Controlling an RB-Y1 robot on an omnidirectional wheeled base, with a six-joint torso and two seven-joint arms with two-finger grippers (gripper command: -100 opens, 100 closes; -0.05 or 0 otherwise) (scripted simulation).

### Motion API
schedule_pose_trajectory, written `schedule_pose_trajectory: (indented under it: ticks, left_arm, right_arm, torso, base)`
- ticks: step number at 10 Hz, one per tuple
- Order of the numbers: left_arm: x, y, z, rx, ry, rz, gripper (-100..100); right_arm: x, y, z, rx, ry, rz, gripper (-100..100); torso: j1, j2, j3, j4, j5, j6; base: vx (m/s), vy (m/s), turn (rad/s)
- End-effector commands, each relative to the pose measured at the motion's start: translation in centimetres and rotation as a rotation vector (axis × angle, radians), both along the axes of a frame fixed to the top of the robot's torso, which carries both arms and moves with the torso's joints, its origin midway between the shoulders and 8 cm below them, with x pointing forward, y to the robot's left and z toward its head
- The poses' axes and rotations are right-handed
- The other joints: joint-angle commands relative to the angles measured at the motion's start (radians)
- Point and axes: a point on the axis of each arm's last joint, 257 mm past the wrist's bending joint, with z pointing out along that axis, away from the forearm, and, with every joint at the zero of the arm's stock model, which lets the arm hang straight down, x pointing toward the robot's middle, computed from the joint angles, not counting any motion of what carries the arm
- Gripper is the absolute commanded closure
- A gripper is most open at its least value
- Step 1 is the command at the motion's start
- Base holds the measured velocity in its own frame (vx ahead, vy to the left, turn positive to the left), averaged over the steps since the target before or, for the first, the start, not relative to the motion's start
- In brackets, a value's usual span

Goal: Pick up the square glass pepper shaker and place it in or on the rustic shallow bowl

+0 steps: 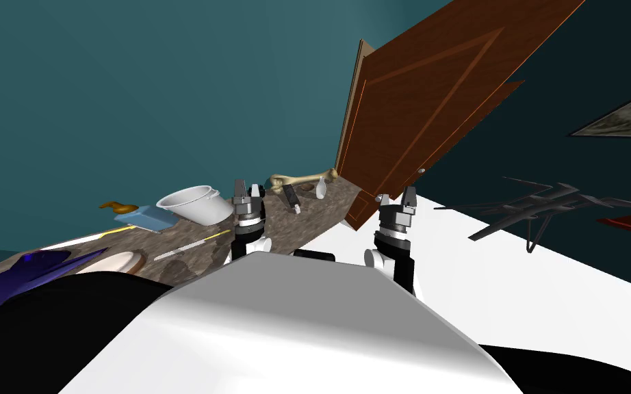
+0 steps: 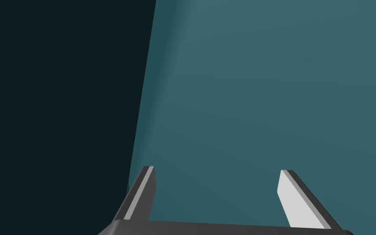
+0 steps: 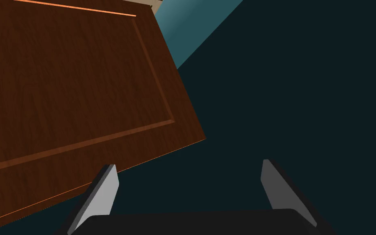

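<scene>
The small dark-topped shaker [image 1: 292, 198], which you can take for the pepper shaker though it is too small to be sure, stands on the mottled brown counter [image 1: 273, 226]. It is just ahead of the left gripper [image 1: 247, 186] and a little to its right, close to a bone-shaped piece [image 1: 300, 179] and a small white scoop [image 1: 320, 189].

The shallow bowl [image 1: 119, 263], pale with a brown rim, lies well apart from it at the counter's near left end. A thin stick [image 1: 191, 244] and a white bucket [image 1: 191, 204] sit roughly between the two.

Your left gripper is above the counter with its blades spread and nothing between them. It points up and away rather than down at the shaker, which looks like a travel posture, not a reach. Your right gripper [image 1: 396, 195] is raised off the counter's end beside the wooden door [image 1: 430, 102], likewise spread and empty.

The pick looks not yet begun. The left arm seems the natural choice, but tip its wrist down first. Mind the crowding neighbours when you close across the shaker's flat sides.
</scene>
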Motion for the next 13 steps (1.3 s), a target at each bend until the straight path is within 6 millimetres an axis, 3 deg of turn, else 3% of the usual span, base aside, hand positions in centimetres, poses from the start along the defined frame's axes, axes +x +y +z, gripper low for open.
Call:
schedule_pose_trajectory:
  ticks: [1,6,13]
  left_arm:
    - [0.4,-0.4,-0.5,0.036,0.026,-0.014,-100]
    - [2.8,-1.3,-4.5,0.161,0.188,-0.027,-100]
    - [5.8,-0.2,-14.0,0.291,0.497,0.031,-100]
  right_arm:
    - [0.0,0.0,0.0,0.000,0.000,0.000,0]
    - [0.0,0.0,0.0,0.000,0.000,0.000,0]
    - [0.0,0.0,0.0,0.000,0.000,0.000,0]
  torso:
    - [0.000,0.000,0.000,0.000,0.000,0.000]
    - [-0.008,0.002,0.001,0.000,-0.002,0.000]
    - [-0.010,0.002,0.001,0.000,-0.002,0.000]
  base:
    - [-0.003,-0.028,0.026]
    - [-0.021,-0.101,0.069]
    - [-0.027,-0.145,0.089]
